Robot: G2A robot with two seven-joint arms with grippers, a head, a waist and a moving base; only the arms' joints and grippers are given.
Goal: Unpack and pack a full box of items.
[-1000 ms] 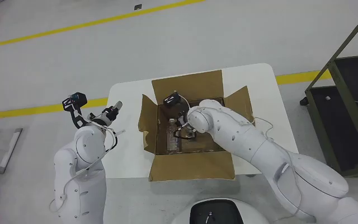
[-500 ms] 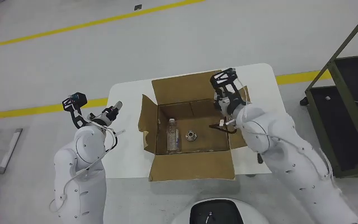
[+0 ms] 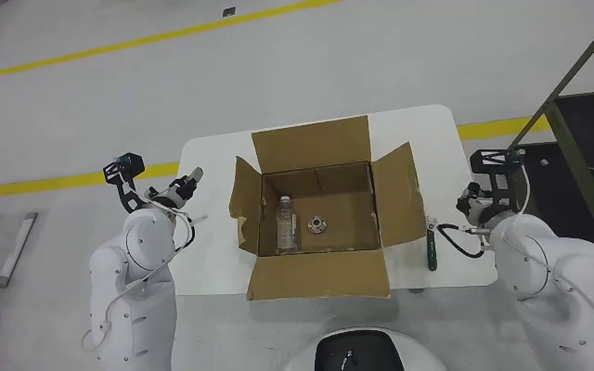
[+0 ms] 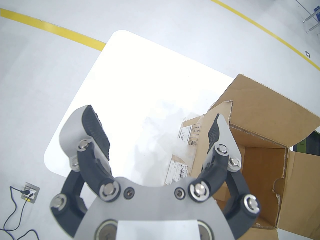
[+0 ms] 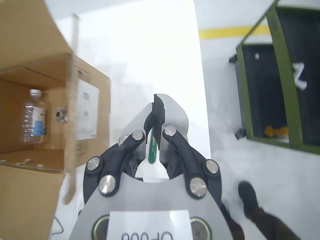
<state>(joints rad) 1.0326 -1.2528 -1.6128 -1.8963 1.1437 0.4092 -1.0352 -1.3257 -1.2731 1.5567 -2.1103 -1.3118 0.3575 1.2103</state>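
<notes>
Left gripper: jaws spread wide, nothing between them. It hangs over the bare end of the table, with the cardboard box just ahead of it, flaps open.

Inside the box, well apart from both grippers, a clear plastic bottle lies on its side along the wall nearer the left gripper. It is judged light, smooth, easily dented and liable to roll. Take it across the labelled mid-body with moderate force. Just beside it, toward the right gripper, sits a small metal fitting. It looks stiff and dense for its size. Grip it across the outer body.

A green-handled tool appears to lie on the table outside the box, about beneath the right gripper. It looks rigid and slim, and the handle is the place to hold. That gripper's jaws are closed together; they pinch nothing.
</notes>
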